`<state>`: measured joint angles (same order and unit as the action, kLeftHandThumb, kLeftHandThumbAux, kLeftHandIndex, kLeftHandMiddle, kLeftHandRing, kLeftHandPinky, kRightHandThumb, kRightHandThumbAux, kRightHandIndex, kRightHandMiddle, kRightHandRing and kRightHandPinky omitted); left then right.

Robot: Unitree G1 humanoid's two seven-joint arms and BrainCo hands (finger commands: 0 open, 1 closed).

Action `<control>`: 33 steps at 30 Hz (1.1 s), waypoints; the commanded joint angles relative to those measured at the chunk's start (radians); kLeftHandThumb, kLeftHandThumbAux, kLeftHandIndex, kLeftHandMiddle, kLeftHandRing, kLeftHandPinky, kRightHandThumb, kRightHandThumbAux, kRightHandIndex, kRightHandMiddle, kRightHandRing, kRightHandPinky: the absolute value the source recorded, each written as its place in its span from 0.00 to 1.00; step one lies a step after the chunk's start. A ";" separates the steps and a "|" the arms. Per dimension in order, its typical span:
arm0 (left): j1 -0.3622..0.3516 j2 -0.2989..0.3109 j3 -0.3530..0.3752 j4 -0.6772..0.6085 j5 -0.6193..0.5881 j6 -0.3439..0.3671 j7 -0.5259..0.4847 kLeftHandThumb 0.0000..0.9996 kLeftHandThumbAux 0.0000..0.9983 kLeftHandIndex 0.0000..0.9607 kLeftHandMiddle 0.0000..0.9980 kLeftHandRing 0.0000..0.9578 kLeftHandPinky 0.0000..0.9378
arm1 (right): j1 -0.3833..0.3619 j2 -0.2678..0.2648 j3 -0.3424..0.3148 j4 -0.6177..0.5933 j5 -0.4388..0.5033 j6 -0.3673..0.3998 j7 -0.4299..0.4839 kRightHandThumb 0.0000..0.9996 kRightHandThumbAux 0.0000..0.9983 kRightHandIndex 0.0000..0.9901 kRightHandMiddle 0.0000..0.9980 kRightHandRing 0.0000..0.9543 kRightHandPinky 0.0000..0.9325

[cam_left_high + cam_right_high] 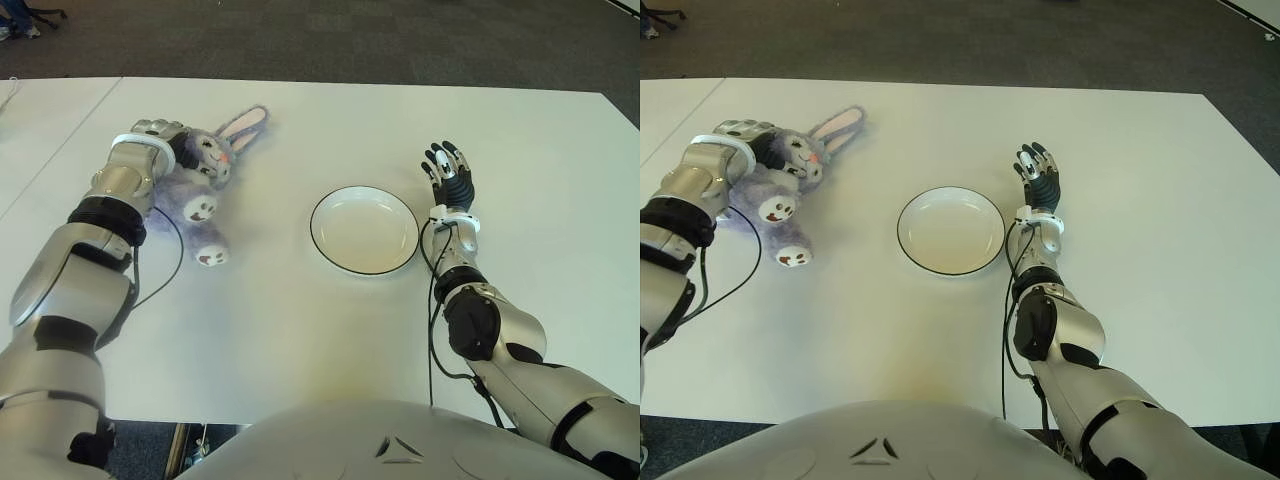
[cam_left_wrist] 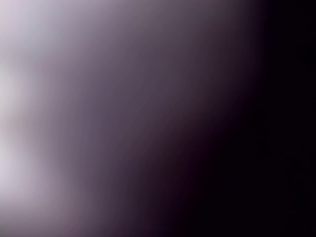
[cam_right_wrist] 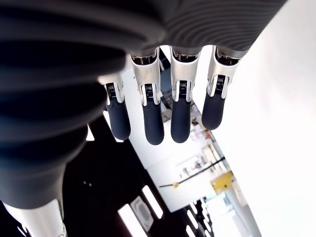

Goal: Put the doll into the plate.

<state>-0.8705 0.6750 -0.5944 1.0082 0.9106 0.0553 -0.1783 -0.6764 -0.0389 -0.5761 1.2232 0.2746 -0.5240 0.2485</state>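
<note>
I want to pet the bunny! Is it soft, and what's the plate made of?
The bunny doll, under the left hand, looks like soft plush: fuzzy purple-grey fur, pink-lined ears. The plate looks hard and glossy, probably ceramic or enamel: smooth white with a thin dark rim. The right hand shows beside it.

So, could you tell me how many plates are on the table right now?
1. The plate sits empty near the table's middle, between the doll under the left hand and the open right hand. None seems hidden.
</note>
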 commanded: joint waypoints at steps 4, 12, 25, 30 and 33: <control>0.050 -0.147 -0.067 0.196 0.019 0.018 0.091 0.00 0.38 0.00 0.00 0.00 0.00 | 0.204 0.027 -0.047 0.130 0.039 0.132 -0.016 0.05 0.75 0.24 0.26 0.26 0.25; 0.050 -0.230 -0.021 0.264 -0.051 0.023 0.072 0.00 0.42 0.00 0.00 0.00 0.00 | 0.204 0.019 -0.039 0.129 0.025 0.137 -0.035 0.07 0.77 0.25 0.27 0.25 0.25; 0.072 -0.277 0.053 0.303 -0.158 -0.056 0.024 0.00 0.39 0.00 0.00 0.00 0.00 | 0.209 0.019 -0.054 0.127 0.036 0.131 -0.023 0.07 0.78 0.24 0.27 0.25 0.22; 0.074 -0.281 0.068 0.308 -0.187 -0.129 -0.015 0.00 0.39 0.00 0.00 0.00 0.00 | 0.212 0.021 -0.050 0.127 0.028 0.117 -0.027 0.07 0.78 0.23 0.26 0.25 0.24; 0.073 -0.287 0.075 0.308 -0.202 -0.150 -0.029 0.00 0.42 0.00 0.00 0.00 0.00 | 0.211 0.022 -0.049 0.127 0.027 0.115 -0.034 0.09 0.78 0.22 0.26 0.25 0.25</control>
<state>-0.9449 0.4815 -0.5148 1.2407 0.7476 -0.0200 -0.0954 -0.6753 -0.0594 -0.5970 1.2248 0.2782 -0.5133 0.2499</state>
